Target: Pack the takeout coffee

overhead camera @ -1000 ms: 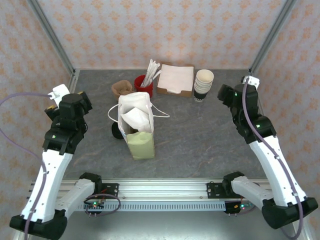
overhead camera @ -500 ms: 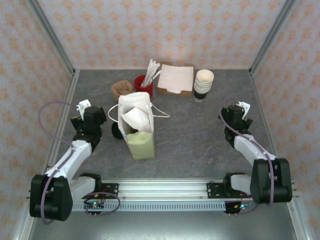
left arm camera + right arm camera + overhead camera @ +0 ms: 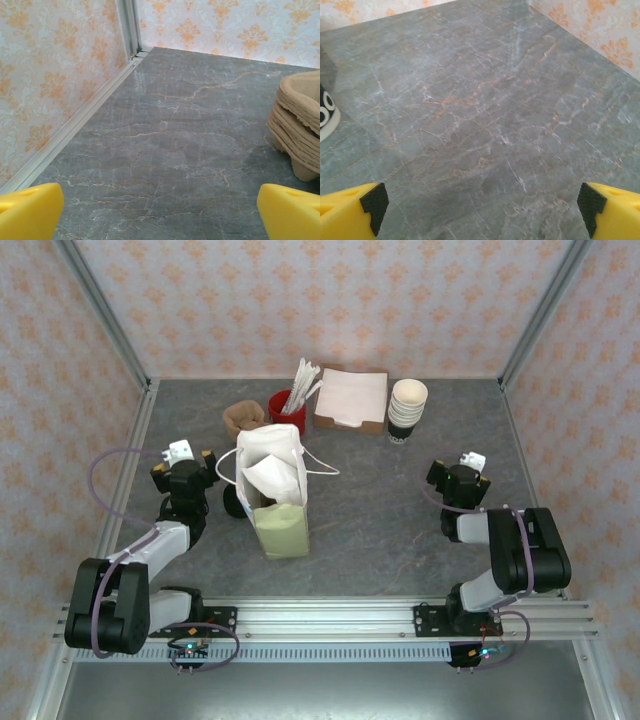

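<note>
Bag [image 3: 281,528] upright, mouth upward, contents unclear

Overhead camera looks down on the table [image 3: 400,520]; wrist cameras skim it low (toward far corners).

Counting across the bench now. One paper bag [image 3: 275,495], standing near the middle. Along the far edge I've got one red pot [image 3: 284,408] with a bunch of white sticks [image 3: 305,378] in it, too tightly bunched for me to number. Next to it is one brown box [image 3: 345,426] holding one pile of white napkins [image 3: 352,395]. Then there's one stack of cups [image 3: 407,408], cream inside and dark outside; I see several rims but can't call the exact count. Left of the pot is one stack of brown pulp carriers [image 3: 243,418]; my left wrist view gives me several nested layers, no firm number. One dark round thing [image 3: 233,504] sits against the bag's left side, mostly hidden.
</note>
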`<move>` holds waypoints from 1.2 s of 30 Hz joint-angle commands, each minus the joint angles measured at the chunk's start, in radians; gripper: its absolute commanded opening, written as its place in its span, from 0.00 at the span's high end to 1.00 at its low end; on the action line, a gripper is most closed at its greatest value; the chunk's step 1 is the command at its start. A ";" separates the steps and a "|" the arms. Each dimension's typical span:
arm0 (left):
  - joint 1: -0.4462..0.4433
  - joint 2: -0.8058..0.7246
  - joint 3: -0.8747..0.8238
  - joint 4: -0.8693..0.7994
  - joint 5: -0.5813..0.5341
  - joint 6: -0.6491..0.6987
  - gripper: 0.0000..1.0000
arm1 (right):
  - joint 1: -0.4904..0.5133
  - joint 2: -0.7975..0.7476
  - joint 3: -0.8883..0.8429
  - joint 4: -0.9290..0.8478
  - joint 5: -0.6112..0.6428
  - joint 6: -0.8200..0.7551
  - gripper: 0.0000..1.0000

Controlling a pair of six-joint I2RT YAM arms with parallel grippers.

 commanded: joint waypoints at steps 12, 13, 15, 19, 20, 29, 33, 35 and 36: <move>0.002 0.301 -0.027 0.340 0.171 0.029 0.00 | 0.015 0.010 0.038 0.028 -0.026 -0.036 0.01; -0.014 0.286 -0.004 0.261 0.150 0.035 0.00 | 0.016 0.011 0.038 0.028 -0.025 -0.036 0.01; -0.032 0.295 -0.005 0.279 0.111 0.043 0.00 | 0.016 0.010 0.039 0.026 -0.026 -0.037 0.01; -0.032 0.295 -0.003 0.275 0.107 0.041 0.00 | 0.015 0.010 0.038 0.026 -0.025 -0.037 0.01; -0.032 0.294 -0.002 0.272 0.108 0.041 0.00 | 0.016 0.011 0.037 0.026 -0.025 -0.036 0.01; -0.032 0.295 -0.002 0.271 0.109 0.041 0.00 | 0.016 0.010 0.037 0.026 -0.025 -0.038 0.01; -0.032 0.294 -0.002 0.271 0.109 0.042 0.00 | 0.016 0.010 0.038 0.026 -0.026 -0.037 0.01; -0.032 0.295 0.000 0.271 0.109 0.041 0.00 | 0.015 0.010 0.037 0.026 -0.025 -0.037 0.01; -0.032 0.295 0.000 0.269 0.108 0.041 0.00 | 0.016 0.011 0.038 0.026 -0.026 -0.036 0.01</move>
